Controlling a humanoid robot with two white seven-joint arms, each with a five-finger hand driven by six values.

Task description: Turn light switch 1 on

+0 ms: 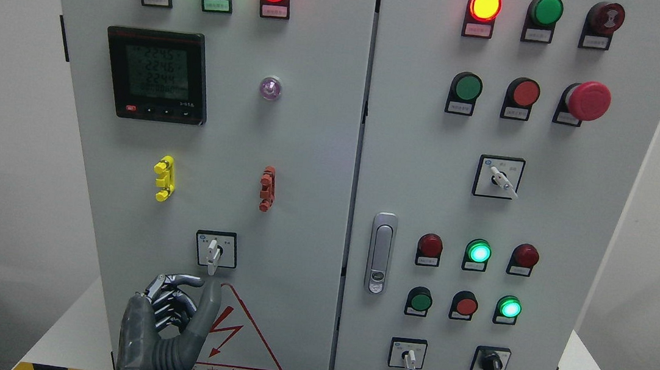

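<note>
Left robot hand (178, 316) raised at the lower left door of the cabinet (309, 146), fingers curled and holding nothing, thumb tip just under the selector switch (214, 252), whose white lever points straight down above the warning triangle (240, 341); right robot hand out of view. Judged: this is the approach. Best to rise a little, pinch the lever from both sides, then twist squarely without slipping off.

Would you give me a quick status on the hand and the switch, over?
Left hand raised just below the rotary switch, fingers curled, thumb up. Switch handle pointing down, untouched. Right hand out of view. Nothing between.
</note>
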